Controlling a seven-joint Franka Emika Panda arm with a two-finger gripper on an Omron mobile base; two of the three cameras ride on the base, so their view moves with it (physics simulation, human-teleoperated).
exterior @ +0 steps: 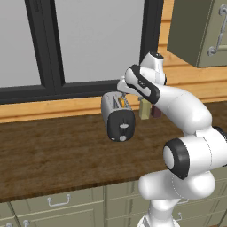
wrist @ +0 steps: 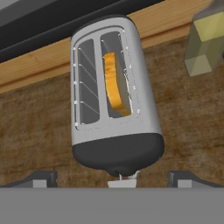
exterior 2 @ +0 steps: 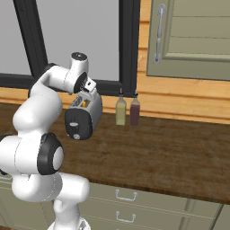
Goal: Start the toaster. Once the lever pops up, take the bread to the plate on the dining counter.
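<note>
Toaster [wrist: 114, 94] sits centre frame in the hand view, on the wood counter [exterior: 53, 150] under the window. Bread [wrist: 115, 83] is down in its right slot. My gripper [wrist: 114, 177] hangs above the black end, fingers wide apart, empty. Lever [wrist: 121, 176] at bottom centre: approach straight down, press squarely, avoid the knob [exterior: 123, 126].

Kitchen: toaster [exterior: 118, 116] on wooden counter [exterior: 53, 150]; cabinets [exterior: 198, 31]

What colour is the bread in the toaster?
Yellow-orange crust on the bread, clearest in the hand view.
</note>
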